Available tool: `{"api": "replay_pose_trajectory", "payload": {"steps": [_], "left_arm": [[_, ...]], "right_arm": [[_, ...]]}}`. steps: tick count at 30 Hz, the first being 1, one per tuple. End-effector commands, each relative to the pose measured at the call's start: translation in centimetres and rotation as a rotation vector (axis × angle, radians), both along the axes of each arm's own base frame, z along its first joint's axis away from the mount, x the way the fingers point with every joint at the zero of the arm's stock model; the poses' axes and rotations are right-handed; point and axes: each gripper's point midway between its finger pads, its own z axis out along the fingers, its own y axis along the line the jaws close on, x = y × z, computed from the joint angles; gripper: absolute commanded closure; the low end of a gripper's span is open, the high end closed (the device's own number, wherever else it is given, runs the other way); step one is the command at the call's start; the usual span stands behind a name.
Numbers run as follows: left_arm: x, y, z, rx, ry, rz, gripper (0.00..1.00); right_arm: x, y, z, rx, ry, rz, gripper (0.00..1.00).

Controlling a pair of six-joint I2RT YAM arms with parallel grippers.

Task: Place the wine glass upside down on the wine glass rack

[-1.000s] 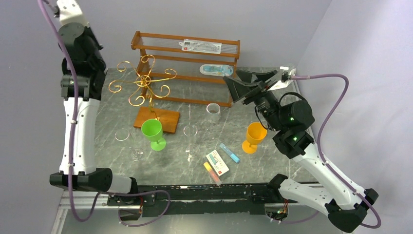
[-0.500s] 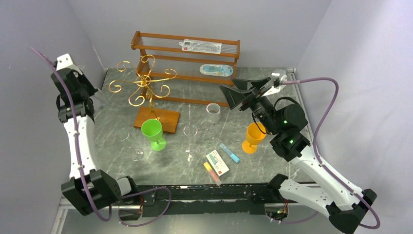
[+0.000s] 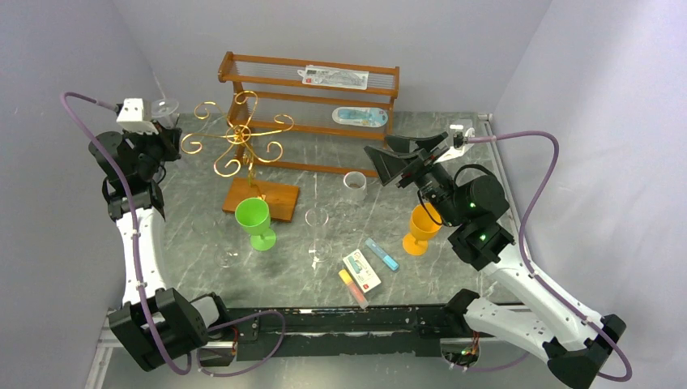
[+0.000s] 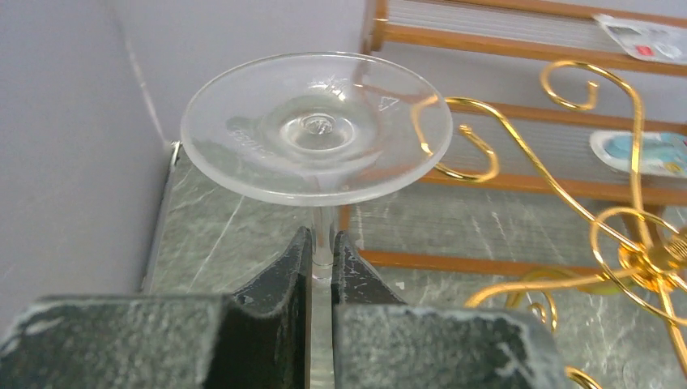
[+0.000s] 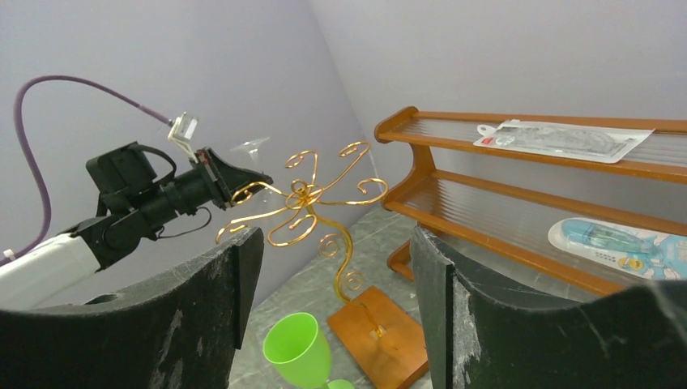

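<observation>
Left wrist: your left gripper (image 4: 322,253) is clenched on the stem of the wine glass (image 4: 316,130). The foot stands beyond the fingertips and the bowl is hidden from you. The glass is held just left of the rack (image 4: 640,251), its foot near one curled arm; you cannot tell whether they touch.

Top external: green cup (image 3: 255,219) just in front of the rack's wooden base; orange cup (image 3: 423,225) well to the rack's right.

Right wrist: your right gripper (image 5: 334,243) has its jaws spread wide, holds nothing, and faces the rack from the right.
</observation>
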Motion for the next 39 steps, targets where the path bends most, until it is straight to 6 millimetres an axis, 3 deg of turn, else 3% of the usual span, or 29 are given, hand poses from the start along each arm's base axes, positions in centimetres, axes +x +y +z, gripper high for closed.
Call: {"api": "replay_pose_trajectory", "payload": {"steps": [1, 14, 39], "left_arm": [[-0.6, -2.6, 3.1, 0.149, -0.131, -0.186, 0.95], [-0.6, -6.6, 1.2, 0.156, -0.125, -0.509, 0.95], [-1.4, -9.9, -1.8, 0.148, -0.144, -0.806, 0.95]], "right_arm": [[-0.1, 0.4, -0.4, -0.008, 0.0, 0.024, 0.29], [0.2, 1.2, -1.3, -0.013, 0.023, 0.048, 0.29], [-0.3, 1.8, -1.5, -0.008, 0.042, 0.091, 0.29]]}}
